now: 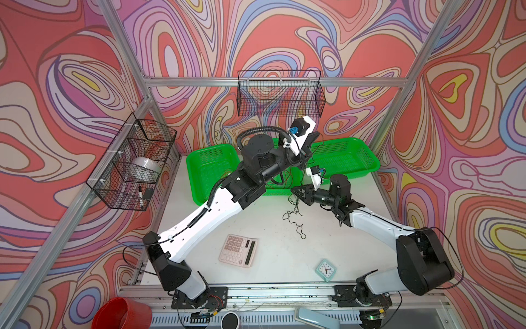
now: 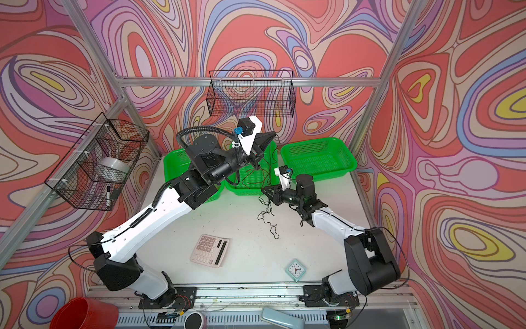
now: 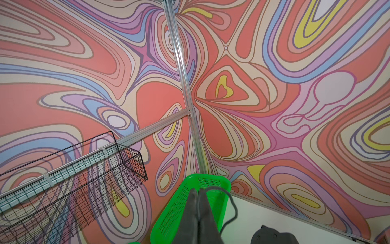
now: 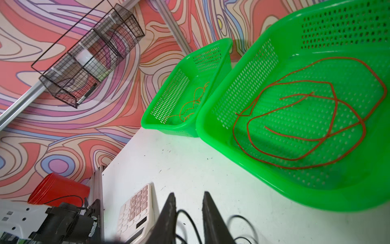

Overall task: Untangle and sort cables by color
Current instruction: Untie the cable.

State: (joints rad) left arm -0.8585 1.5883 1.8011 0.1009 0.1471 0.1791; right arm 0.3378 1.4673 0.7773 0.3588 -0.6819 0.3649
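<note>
Raised left arm half hiding middle basket, hair-thin black cable hard to trace, tangled on table, left claw high, clenched on its strand, right claw low, parted astride it, red cable in that basket.

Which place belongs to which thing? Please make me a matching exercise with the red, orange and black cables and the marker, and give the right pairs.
Things: 1 red cable; 2 orange cable; 3 black cable; 4 marker.
Places: A partly on the white table, by the right gripper; B wire basket on the side wall; C middle green basket; D end green basket, nearest that wire basket.
Pairs: 1-C; 2-D; 3-A; 4-B.
</note>
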